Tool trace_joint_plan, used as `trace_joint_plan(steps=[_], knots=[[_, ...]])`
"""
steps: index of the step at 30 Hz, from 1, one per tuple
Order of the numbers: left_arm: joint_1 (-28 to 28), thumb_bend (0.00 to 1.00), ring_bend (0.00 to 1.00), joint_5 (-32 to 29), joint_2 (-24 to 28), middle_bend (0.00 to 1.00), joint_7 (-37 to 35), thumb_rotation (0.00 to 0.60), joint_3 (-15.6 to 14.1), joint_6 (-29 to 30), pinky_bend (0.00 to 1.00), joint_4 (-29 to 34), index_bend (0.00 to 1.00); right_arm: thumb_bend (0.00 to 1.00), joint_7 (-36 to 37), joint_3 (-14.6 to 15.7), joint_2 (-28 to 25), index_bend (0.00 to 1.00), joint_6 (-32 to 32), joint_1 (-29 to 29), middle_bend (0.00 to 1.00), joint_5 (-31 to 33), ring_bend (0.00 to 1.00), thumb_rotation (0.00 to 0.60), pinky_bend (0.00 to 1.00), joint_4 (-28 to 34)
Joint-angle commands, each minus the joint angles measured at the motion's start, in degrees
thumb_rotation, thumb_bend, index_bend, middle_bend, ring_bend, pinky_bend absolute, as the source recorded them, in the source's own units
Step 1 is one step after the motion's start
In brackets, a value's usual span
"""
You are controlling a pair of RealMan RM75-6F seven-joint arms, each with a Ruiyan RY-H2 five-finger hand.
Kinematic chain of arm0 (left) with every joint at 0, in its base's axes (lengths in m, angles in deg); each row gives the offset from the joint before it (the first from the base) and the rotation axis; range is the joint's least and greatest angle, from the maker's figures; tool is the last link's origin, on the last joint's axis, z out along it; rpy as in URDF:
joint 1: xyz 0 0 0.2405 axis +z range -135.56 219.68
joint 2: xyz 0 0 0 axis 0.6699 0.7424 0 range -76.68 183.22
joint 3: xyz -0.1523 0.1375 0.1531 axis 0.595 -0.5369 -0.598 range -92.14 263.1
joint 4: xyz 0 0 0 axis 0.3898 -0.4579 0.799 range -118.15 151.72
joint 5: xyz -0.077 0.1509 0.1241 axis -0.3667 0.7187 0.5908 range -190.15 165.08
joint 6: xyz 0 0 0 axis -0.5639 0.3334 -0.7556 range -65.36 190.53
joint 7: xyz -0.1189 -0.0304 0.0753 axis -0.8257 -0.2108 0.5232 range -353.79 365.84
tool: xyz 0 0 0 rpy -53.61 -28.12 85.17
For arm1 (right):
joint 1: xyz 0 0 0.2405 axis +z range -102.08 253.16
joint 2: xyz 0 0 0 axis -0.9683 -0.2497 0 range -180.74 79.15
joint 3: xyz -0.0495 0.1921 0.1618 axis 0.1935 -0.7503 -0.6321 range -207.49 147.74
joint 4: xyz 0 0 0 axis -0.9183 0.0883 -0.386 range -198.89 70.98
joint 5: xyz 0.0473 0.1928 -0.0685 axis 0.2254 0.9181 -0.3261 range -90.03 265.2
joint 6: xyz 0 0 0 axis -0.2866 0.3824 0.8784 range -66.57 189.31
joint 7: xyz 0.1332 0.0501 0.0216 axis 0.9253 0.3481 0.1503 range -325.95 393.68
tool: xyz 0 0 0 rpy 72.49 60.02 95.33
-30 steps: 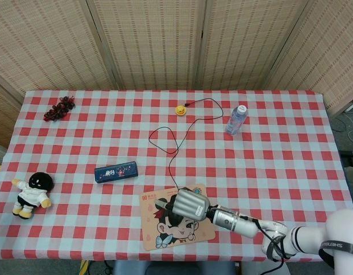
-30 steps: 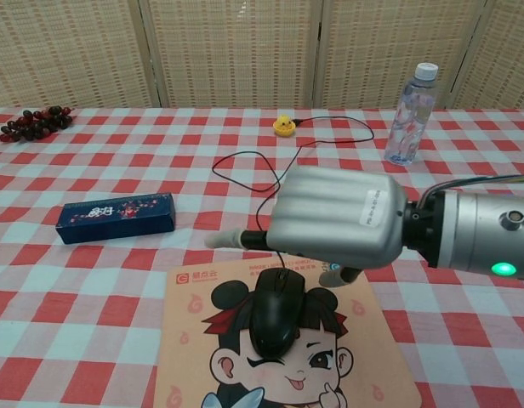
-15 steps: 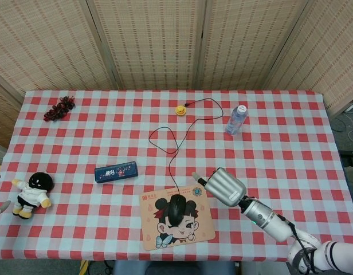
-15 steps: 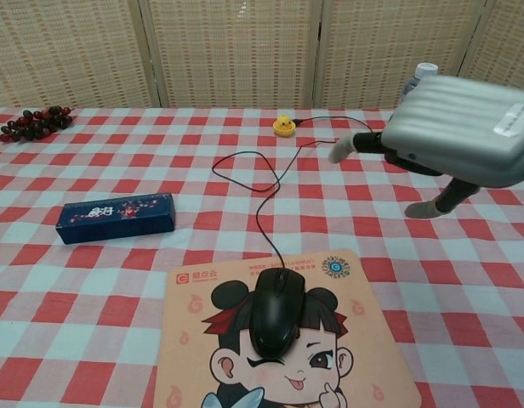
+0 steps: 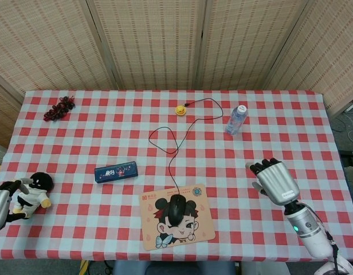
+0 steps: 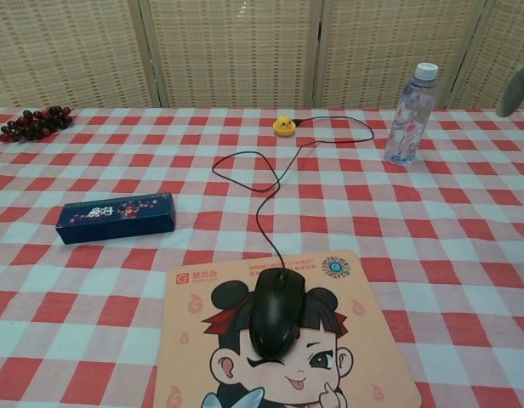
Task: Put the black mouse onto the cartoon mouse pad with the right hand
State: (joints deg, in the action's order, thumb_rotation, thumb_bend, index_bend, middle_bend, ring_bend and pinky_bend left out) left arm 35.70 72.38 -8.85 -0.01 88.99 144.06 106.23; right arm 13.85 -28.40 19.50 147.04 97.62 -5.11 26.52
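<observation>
A desk (image 5: 291, 143) under a red-and-white checked cloth stands before woven reed screen panels (image 5: 153, 43) that fill the back of the room. Near the front edge lies the cartoon mouse pad (image 5: 177, 224), and the black mouse (image 5: 177, 209) sits on it, over the drawn face, with its cable (image 5: 168, 150) looping away across the cloth toward a small yellow duck (image 5: 180, 109) near the far side. A clear water bottle (image 5: 236, 120) stands upright to the right of the duck. A dark blue box (image 5: 116, 172) lies flat left of the pad, close to its far left corner. A bunch of dark grapes (image 5: 59, 109) rests at the far left corner, and a plush doll (image 5: 32, 194) with black hair lies at the left edge.

The right hand (image 5: 273, 179) hangs above the cloth well to the right of the pad, its silver back upward and dark fingers curled toward the far side, holding nothing; whether the fingers are fully closed cannot be told. In the chest view only one pale fingertip (image 6: 516, 88) shows at the right edge. The left hand (image 5: 0, 201) shows at the left edge just beside the doll; its fingers look bent, but its state cannot be told.
</observation>
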Motion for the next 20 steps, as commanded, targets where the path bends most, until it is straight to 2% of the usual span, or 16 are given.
trace_joint_plan(steps=[1,5,10,20], knots=[[-0.2,0.09,0.37,0.2,-0.2,0.50,0.3,0.600,-0.2,-0.2,0.53,0.1,0.41,0.01,3.6,0.1,-1.3,0.41,4.6,-5.0,0.65,2.7,0.56,0.600,0.65,-1.2],[-0.5,0.09,0.38,0.5,-0.7,0.50,0.7,0.600,-0.4,-0.3,0.53,0.1,0.41,0.01,8.7,-0.7,-1.7,0.41,7.1,-8.7,0.65,5.7,0.56,0.600,0.65,-3.2],[-0.9,0.09,0.38,0.2,-1.4,0.50,1.2,0.600,-0.2,-0.5,0.53,-0.3,0.42,0.02,15.0,-1.9,-1.6,0.41,7.7,-10.6,0.64,6.8,0.56,0.600,0.65,-6.5],[-1.5,0.09,0.38,-0.6,-2.4,0.51,2.0,0.600,-0.3,-1.5,0.54,-1.2,0.43,0.04,20.2,-3.7,-2.7,0.41,7.4,-12.4,0.64,7.2,0.55,0.600,0.65,-7.9]])
